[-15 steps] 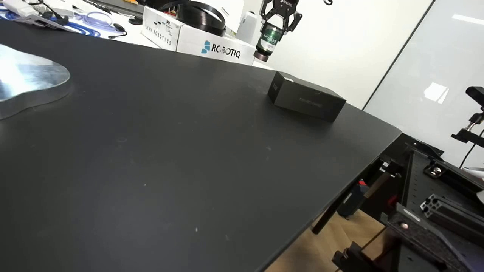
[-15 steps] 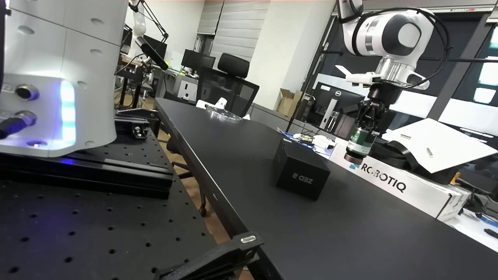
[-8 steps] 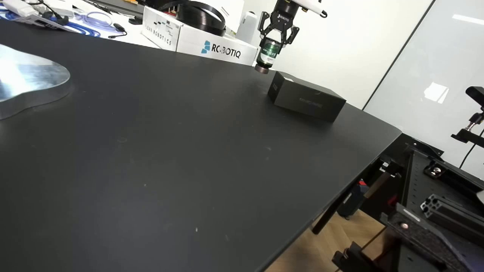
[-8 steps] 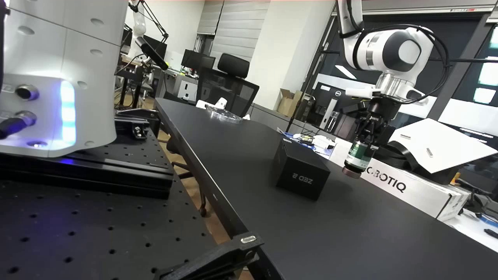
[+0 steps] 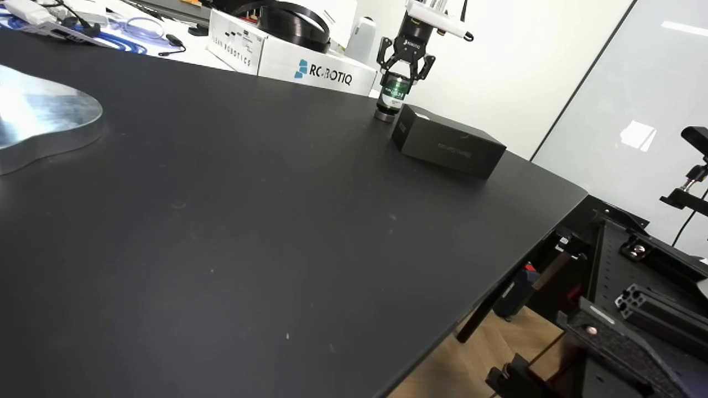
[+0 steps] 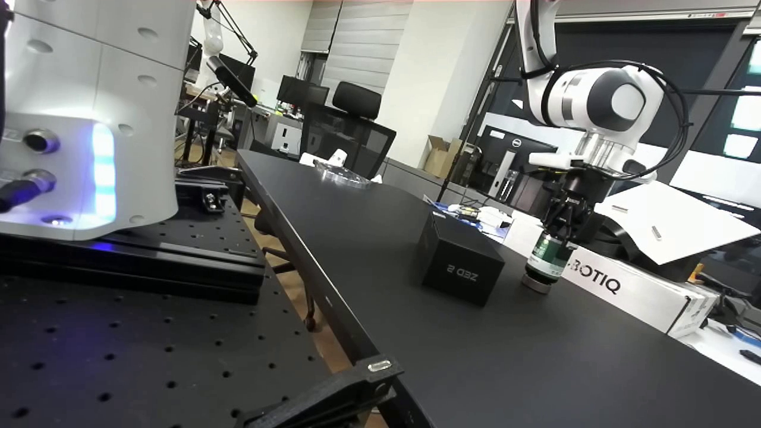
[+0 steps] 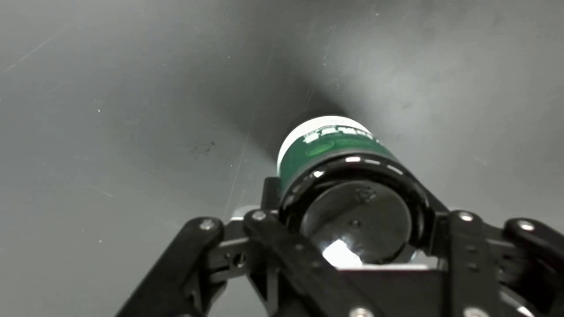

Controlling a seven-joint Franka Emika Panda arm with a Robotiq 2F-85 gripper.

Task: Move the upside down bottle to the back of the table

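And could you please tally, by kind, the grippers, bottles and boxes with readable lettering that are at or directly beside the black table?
Grippers: 1 (the black gripper)
Bottles: 1 (the upside-down bottle)
Lettered boxes: 2 (the black ZED 2 box and the white ROBOTIQ box)
Total: 4

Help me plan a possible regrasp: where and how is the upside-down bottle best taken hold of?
Take the bottle from above, I'd say, closing the hand across opposite sides of the round body just below its upturned base. It points narrow end down, wide end uppermost, and the hand grips it so. The box close by probably makes a low approach from its side cramped.
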